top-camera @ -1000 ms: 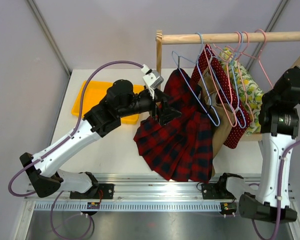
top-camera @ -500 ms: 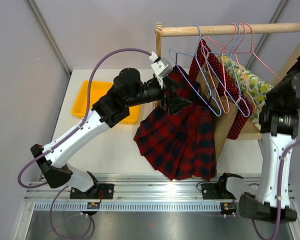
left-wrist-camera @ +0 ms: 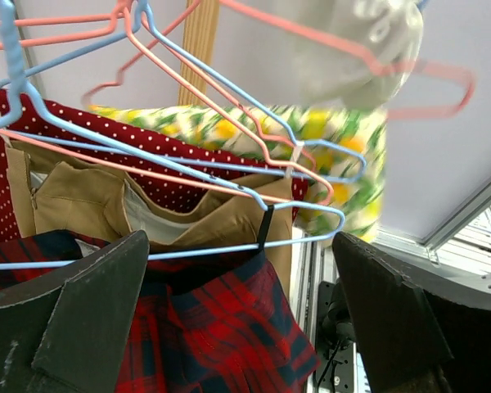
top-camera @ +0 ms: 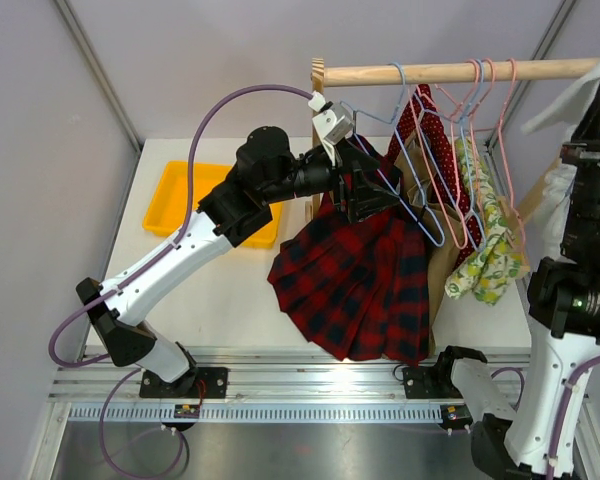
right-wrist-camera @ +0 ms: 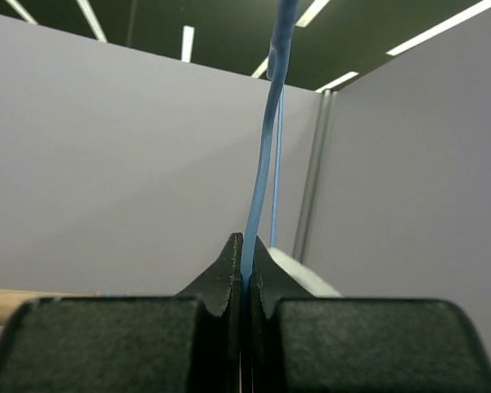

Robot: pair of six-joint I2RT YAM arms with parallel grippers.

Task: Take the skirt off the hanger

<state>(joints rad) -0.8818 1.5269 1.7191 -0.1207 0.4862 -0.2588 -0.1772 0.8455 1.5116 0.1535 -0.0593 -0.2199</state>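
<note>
- White surface (top-camera: pixel 210 290) carries the whole set-up, with a yellow tray (top-camera: pixel 175 195) at its far left, right beside the tartan skirt.
- Tartan skirt (top-camera: pixel 355 280), red and dark navy, is the largest garment. It hangs at the left end of the row with its pleats fanned out, so the task is not yet done.
- Wooden rail (top-camera: pixel 450 72) runs across the top and holds the hanger hooks, pink and pale blue.
- My left jaws (left-wrist-camera: pixel 241 303) are spread wide and grip nothing. One finger sits on each side of the skirt's waistband just under the wire, which I judge lines me up to take the cloth.
- My right jaws (right-wrist-camera: pixel 244 282) are pressed together, pinching a pale-blue wire (right-wrist-camera: pixel 266 147) raised at the rail's right end. I cannot tell which hanger it belongs to.
- The pale-blue hanger (left-wrist-camera: pixel 204 250) bears the skirt on its lower bar.
- A dark strap loop (left-wrist-camera: pixel 264 225) hooks over that bar. I think it must slide off the end.
</note>
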